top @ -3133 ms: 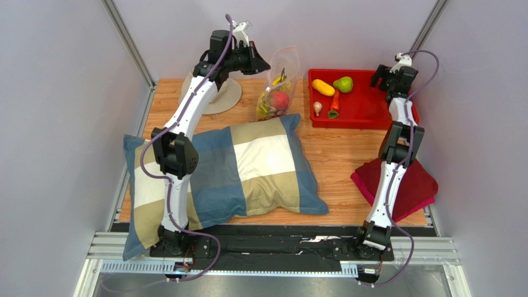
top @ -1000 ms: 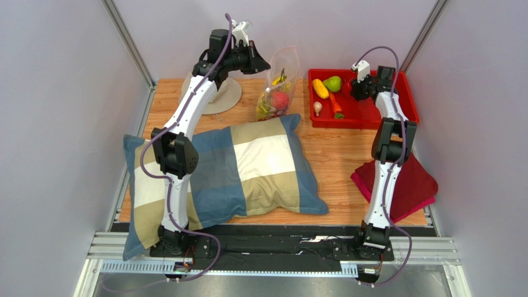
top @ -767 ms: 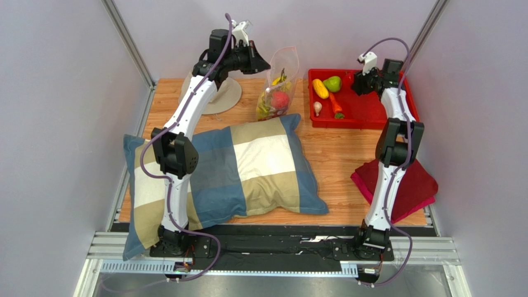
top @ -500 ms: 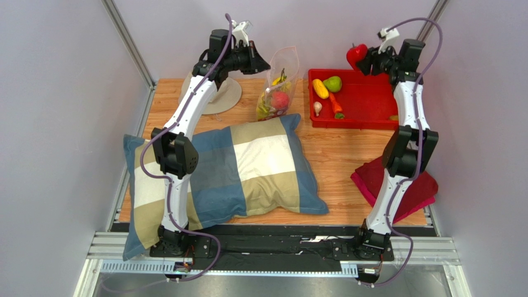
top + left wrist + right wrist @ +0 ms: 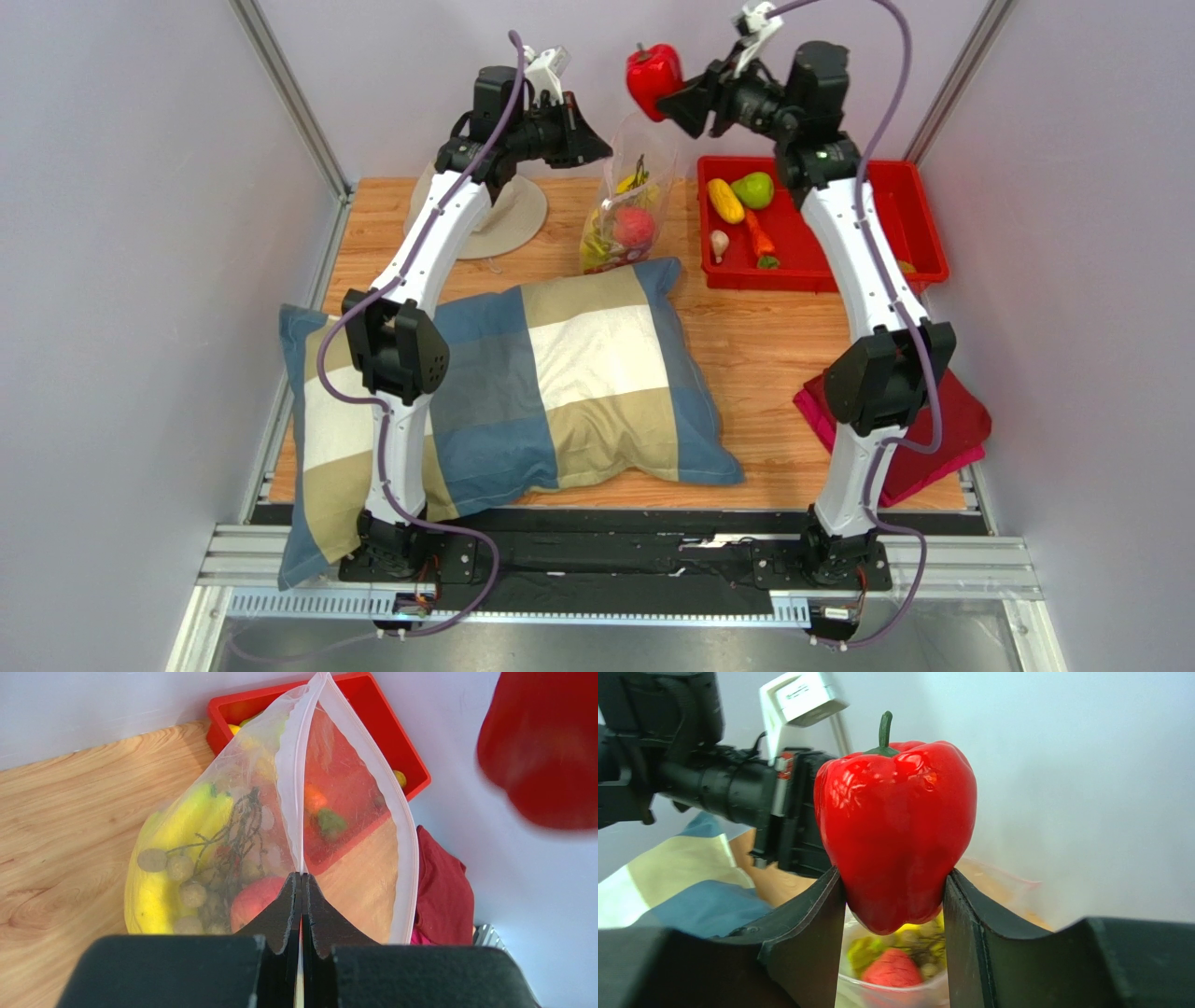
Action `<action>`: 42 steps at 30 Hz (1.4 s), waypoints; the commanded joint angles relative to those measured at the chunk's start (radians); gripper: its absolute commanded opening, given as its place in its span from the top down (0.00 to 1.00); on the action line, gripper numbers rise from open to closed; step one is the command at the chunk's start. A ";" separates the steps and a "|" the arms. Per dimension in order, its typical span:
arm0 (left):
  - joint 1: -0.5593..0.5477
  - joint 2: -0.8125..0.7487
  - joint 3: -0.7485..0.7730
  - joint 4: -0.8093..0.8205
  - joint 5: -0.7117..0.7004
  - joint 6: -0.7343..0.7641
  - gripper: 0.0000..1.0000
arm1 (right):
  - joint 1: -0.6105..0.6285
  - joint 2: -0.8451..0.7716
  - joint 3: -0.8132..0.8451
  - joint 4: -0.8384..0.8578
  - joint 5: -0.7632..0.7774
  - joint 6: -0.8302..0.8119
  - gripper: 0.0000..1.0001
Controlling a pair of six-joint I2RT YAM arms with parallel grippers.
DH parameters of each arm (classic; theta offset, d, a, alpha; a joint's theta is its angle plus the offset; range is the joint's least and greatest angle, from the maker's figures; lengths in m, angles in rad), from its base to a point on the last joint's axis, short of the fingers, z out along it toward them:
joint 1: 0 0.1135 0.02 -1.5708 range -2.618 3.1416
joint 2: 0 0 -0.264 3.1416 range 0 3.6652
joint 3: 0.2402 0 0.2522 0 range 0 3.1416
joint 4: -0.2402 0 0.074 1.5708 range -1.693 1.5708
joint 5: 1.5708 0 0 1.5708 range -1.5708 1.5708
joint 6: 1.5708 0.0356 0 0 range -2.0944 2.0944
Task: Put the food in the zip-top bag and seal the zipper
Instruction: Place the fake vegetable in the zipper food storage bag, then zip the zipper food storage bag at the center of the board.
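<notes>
The zip-top bag (image 5: 638, 189) stands upright at the back of the table with its mouth open, and bananas (image 5: 161, 822), a tan bunch (image 5: 175, 882) and a red apple (image 5: 256, 896) lie inside. My left gripper (image 5: 302, 879) is shut on the pale zipper (image 5: 291, 777) at the near corner of the mouth. My right gripper (image 5: 894, 882) is shut on a red pepper (image 5: 899, 819), held high just above the bag's mouth (image 5: 652, 77). A lemon (image 5: 725, 199), a green piece (image 5: 755, 188) and a carrot (image 5: 759, 235) remain in the red tray (image 5: 842, 245).
A checked pillow (image 5: 561, 378) covers the near left of the table, right in front of the bag. A beige hat (image 5: 512, 217) lies behind the left arm. A red cloth (image 5: 954, 420) sits at the right edge. A small white bulb (image 5: 718, 245) lies in the tray.
My right arm closed on the red pepper in the tray, lifted it and swung it left to above the bag's mouth. The left arm and the bag have stayed still.
</notes>
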 commanded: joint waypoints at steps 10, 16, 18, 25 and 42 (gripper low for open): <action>0.003 -0.020 0.024 0.037 0.006 -0.005 1.00 | 0.119 -0.026 -0.089 -0.159 0.337 0.103 0.98; 0.003 -0.018 0.024 0.042 0.003 -0.009 1.00 | 0.128 -0.012 -0.037 -0.237 0.255 0.130 0.41; 0.003 -0.020 0.027 0.042 0.003 -0.009 1.00 | 0.130 -0.026 -0.038 -0.233 0.234 0.139 0.29; 0.003 -0.021 0.030 0.040 0.001 -0.005 1.00 | 0.104 -0.060 -0.019 -0.220 0.229 0.154 0.17; 0.000 -0.026 0.030 0.053 0.017 0.001 1.00 | 0.039 0.028 0.023 -0.361 0.215 0.180 0.33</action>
